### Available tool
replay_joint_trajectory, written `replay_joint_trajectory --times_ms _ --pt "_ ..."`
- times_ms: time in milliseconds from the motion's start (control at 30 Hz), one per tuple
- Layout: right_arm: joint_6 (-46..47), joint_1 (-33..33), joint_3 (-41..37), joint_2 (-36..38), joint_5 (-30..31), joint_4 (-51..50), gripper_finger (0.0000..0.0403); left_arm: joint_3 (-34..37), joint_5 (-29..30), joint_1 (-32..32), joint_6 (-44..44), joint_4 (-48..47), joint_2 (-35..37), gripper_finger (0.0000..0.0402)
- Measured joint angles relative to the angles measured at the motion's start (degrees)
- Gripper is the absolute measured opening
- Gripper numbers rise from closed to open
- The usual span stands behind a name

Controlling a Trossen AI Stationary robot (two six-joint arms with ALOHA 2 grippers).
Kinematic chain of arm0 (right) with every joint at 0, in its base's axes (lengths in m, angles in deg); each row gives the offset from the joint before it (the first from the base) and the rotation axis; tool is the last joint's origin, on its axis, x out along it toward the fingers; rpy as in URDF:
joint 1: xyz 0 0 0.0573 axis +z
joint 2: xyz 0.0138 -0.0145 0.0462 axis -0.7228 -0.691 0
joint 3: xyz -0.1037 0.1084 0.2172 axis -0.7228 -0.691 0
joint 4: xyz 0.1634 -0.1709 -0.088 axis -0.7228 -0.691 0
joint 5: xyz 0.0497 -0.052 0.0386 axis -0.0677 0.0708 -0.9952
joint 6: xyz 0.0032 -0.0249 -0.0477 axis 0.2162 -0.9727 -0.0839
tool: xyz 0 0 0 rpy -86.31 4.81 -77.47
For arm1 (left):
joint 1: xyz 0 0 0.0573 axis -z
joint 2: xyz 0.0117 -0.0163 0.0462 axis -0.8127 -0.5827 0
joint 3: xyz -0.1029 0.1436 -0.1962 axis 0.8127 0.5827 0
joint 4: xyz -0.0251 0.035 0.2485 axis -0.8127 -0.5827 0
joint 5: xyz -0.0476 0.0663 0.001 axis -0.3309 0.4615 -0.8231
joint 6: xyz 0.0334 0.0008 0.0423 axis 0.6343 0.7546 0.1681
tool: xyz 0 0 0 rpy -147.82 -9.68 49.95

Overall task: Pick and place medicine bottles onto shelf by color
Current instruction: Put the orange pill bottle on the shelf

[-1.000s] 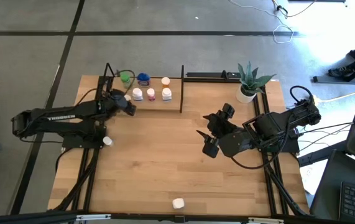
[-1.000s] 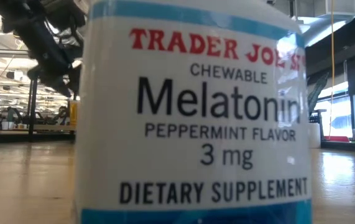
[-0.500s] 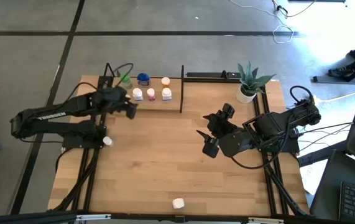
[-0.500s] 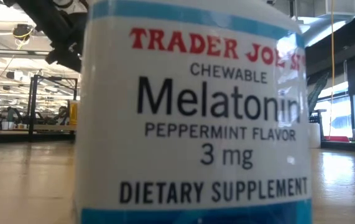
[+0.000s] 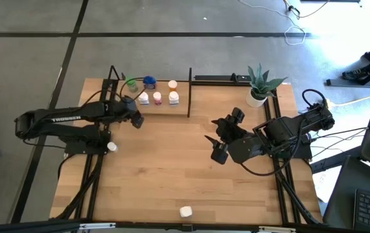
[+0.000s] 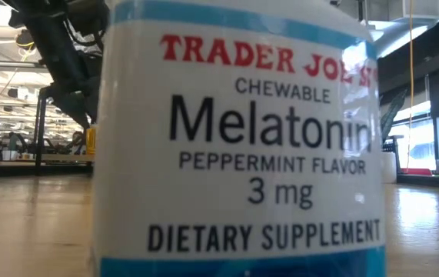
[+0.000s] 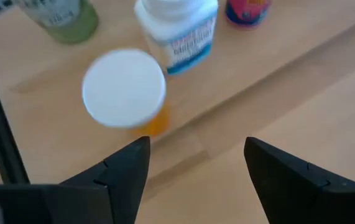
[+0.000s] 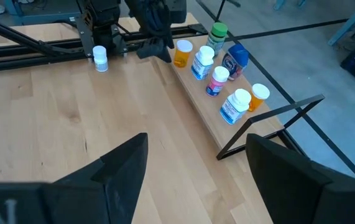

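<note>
Bottles mostly fill the shelf; two wait on the worktop; both hands wide, empty.

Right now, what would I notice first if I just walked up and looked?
A giant-looking melatonin bottle fills the low view, because it stands right at the table's near edge in front of that camera. Next comes the row of little colourful medicine bottles on the shelf at the far side of the table. The left end effector hangs open just in front of them.
</note>
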Motion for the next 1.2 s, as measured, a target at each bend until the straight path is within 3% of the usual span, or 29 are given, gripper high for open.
replay_joint_trajectory --times_ms 233,467,867,1200 --pt "0.0 0.0 0.0 0.0 0.0 0.4 0.0272 0.0 5.2 0.0 0.4 0.2 -2.5 0.0255" --pt "0.0 0.0 0.0 0.0 0.0 0.5 0.0272 0.0 5.4 0.0 1.9 0.2 -5.3 0.0255" --pt "0.1 0.0 0.0 0.0 0.0 0.9 0.0272 0.0 11.7 -0.4 0.1 0.2 -6.8 0.0255" --pt "0.2 0.0 0.0 0.0 0.0 1.3 0.0272 -0.3 11.4 -3.0 3.1 0.6 -6.0 0.0255"
